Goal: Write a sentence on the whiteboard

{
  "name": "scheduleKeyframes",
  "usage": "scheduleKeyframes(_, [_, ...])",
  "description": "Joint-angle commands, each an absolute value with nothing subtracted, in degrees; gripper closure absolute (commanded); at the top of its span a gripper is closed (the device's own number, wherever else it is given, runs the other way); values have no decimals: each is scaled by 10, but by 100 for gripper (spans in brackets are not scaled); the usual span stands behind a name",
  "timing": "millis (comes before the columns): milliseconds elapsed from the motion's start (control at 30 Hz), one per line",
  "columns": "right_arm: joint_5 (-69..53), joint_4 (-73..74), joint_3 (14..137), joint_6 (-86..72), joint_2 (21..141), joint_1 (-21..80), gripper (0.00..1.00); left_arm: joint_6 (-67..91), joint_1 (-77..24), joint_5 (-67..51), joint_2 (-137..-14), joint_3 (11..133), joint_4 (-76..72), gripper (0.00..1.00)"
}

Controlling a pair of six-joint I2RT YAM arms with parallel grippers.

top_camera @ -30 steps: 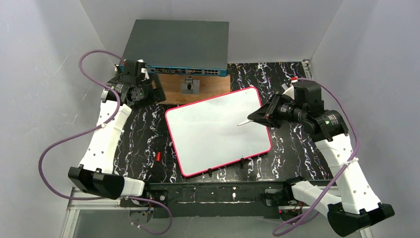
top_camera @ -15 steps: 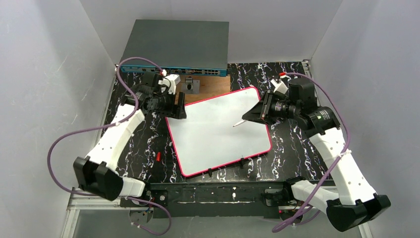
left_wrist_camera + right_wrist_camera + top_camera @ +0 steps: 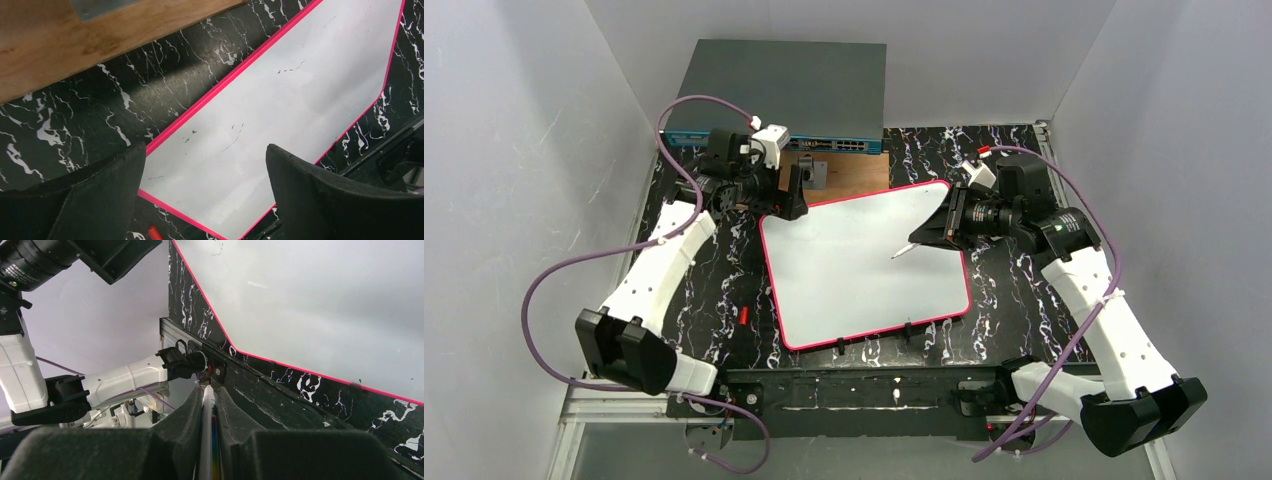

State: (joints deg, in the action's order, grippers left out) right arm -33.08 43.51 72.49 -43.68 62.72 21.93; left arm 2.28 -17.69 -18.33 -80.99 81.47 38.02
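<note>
The whiteboard (image 3: 854, 275), white with a pink-red rim, lies tilted on the black marbled table; it also shows in the left wrist view as the whiteboard (image 3: 280, 110) and in the right wrist view as the whiteboard (image 3: 310, 300). Only faint marks are on it. My right gripper (image 3: 929, 233) is shut on a white marker (image 3: 904, 249), whose tip points over the board's right half; whether it touches is unclear. The marker (image 3: 207, 425) sits pinched between the pads of the right gripper (image 3: 208, 392). My left gripper (image 3: 796, 196) stands open above the board's far left corner, and the left gripper (image 3: 206, 150) holds nothing.
A grey network switch (image 3: 779, 95) stands at the back, with a brown wooden board (image 3: 849, 172) carrying a small metal part (image 3: 809, 173) in front of it. A small red cap (image 3: 743, 316) lies on the table left of the whiteboard. White walls close in on both sides.
The left arm swung from the back left over to the whiteboard's far left corner and its jaws widened. The right gripper carried the marker slightly left over the board.
</note>
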Motion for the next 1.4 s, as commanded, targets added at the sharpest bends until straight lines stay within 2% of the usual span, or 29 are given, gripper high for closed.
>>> scheduleKeyframes(0, [-343, 434, 746, -431, 626, 224, 99, -30, -173, -172, -789, 820, 374, 11])
scheduleKeyframes(133, [-345, 435, 748, -437, 627, 225, 99, -38, -139, -252, -823, 802, 348, 12])
scheduleKeyframes(267, [-343, 440, 757, -438, 628, 227, 99, -54, -119, -310, -880, 831, 366, 21])
scheduleKeyframes(433, [-331, 441, 751, -440, 620, 228, 99, -19, -116, -411, -913, 843, 374, 23])
scheduleKeyframes(567, [-322, 425, 735, -445, 609, 228, 99, 4, -116, -454, -893, 810, 382, 36])
scheduleKeyframes(700, [-314, 405, 711, -452, 592, 229, 99, 34, -116, -462, -851, 764, 371, 40])
scheduleKeyframes(1000, [-304, 390, 679, -458, 558, 228, 99, 90, -119, -468, -769, 672, 364, 46])
scheduleKeyframes(1067, [-303, 388, 674, -458, 553, 229, 99, 108, -121, -472, -756, 644, 342, 41])
scheduleKeyframes(1200, [-316, 378, 671, -462, 552, 229, 99, 134, -121, -489, -763, 621, 287, 37])
scheduleKeyframes(1367, [-329, 366, 682, -468, 558, 229, 99, 144, -121, -539, -799, 628, 273, 41])
